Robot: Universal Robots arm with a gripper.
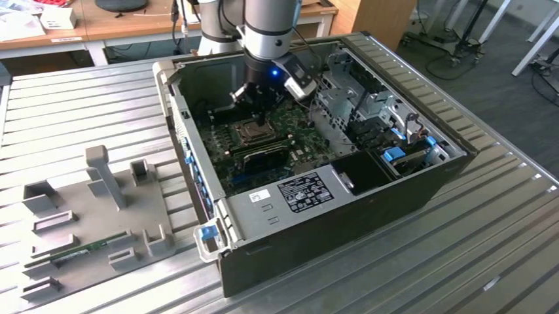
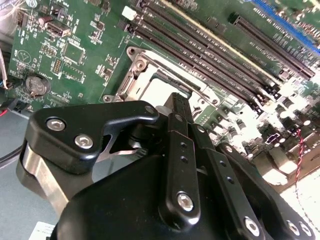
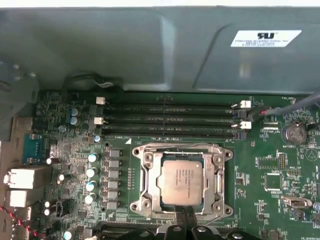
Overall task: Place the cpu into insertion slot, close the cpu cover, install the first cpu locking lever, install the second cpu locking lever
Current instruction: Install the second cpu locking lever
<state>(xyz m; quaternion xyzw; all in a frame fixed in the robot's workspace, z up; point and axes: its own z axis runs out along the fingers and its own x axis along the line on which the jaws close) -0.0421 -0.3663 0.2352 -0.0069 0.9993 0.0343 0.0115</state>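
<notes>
Green circuit board [image 3: 260,175] rings the cpu [image 3: 182,182], seated just beyond the gripper [image 3: 184,216], fingers pressed together, empty.

dull metal cpu [image 3: 181,182], silvery metal cpu cover [image 3: 218,176]

Open computer case [image 1: 349,196] on ribbed metal worktop [image 1: 88,104]. Grey fixture tray [image 1: 96,222] with upright pegs at exterior view's left, green memory stick [image 1: 83,250] lying in it. Black memory slots [image 3: 167,120] on green board. Wooden desk [image 1: 131,23] behind.
</notes>
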